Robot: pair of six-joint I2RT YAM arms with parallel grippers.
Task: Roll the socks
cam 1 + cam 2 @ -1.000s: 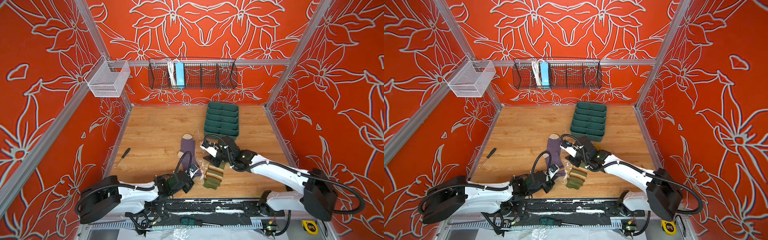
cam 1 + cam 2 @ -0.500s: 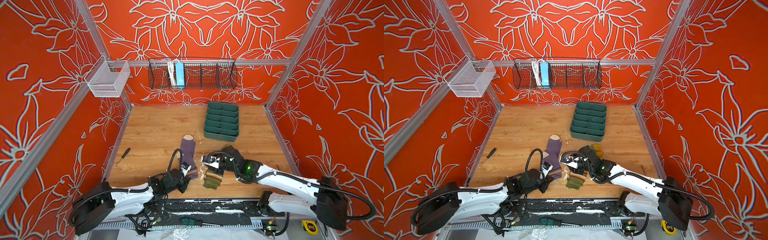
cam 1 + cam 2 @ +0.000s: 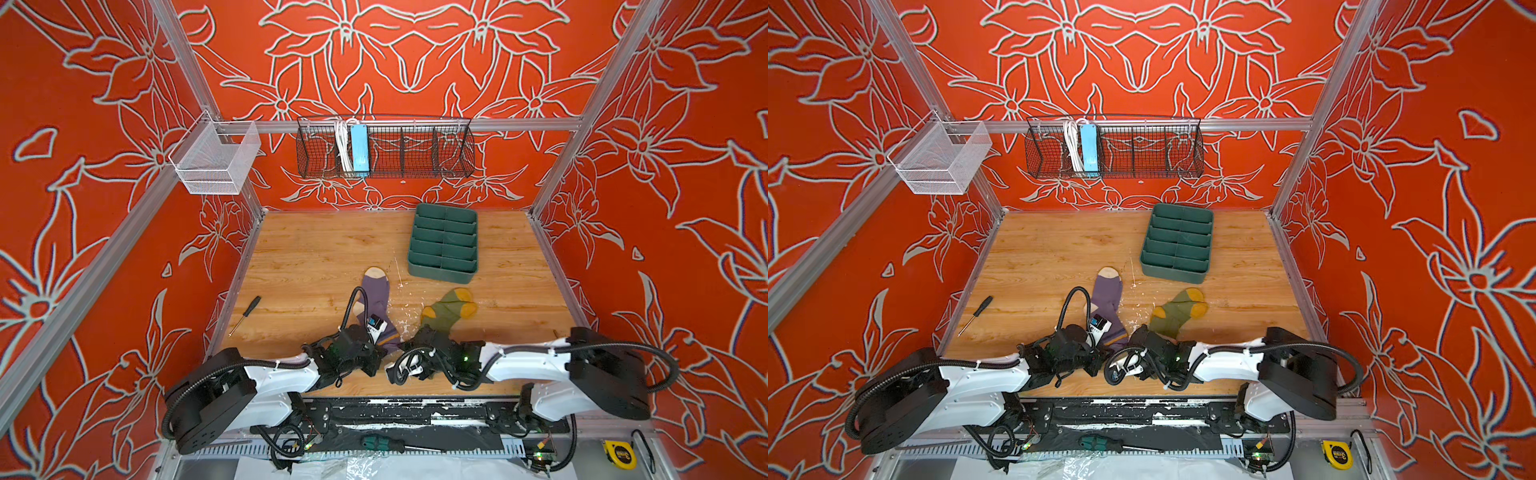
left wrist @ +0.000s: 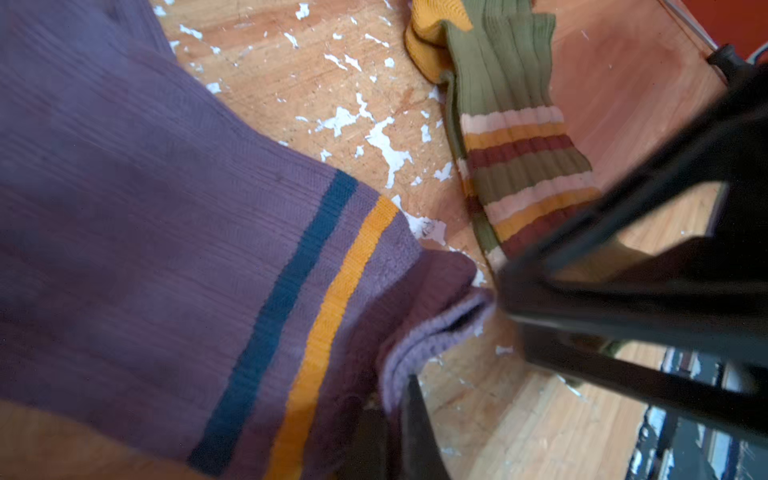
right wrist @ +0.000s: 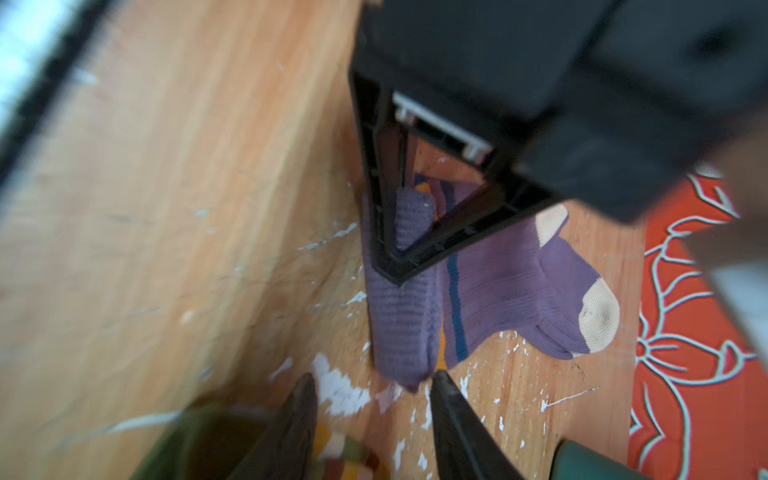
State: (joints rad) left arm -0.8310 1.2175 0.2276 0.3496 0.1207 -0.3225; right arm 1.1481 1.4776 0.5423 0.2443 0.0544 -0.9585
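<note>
Both arms are low at the near edge of the table (image 3: 311, 257), wrists almost meeting at centre.

Left pincer (image 4: 386, 392): together, clamped on the cuff of the purple sock (image 3: 376, 297) (image 3: 1106, 297). The cuff end is turned over on itself in one short fold, seen in both wrist views. Teal and yellow bands sit just past the fold. The rest of that sock lies flat near table centre, cream toe pointing far, cuff end under the left wrist.

Right pincer (image 5: 374, 376): fingers apart, with bare table and white flecks (image 4: 386, 145) between the tips. The blurred striped cuff of the green sock (image 3: 446, 311) (image 3: 1175, 311) shows between the fingers further back; can't tell if they touch it. The tips sit just beside the folded purple cuff.

Green sock: on the table, unrolled, just right of the purple one and not touching it. Mustard toe is far-right; the striped cuff is near, running under the right wrist.

Elsewhere:
- Dark green compartment tray (image 3: 440, 272) sits right of centre, just beyond both toes.
- Black-handled screwdriver (image 3: 245, 316) lies at the left table edge, well apart from the socks.
- Black wire basket (image 3: 415, 166) hangs on the far wall.
- White mesh bin (image 3: 212, 166) hangs on the left wall rail.
</note>
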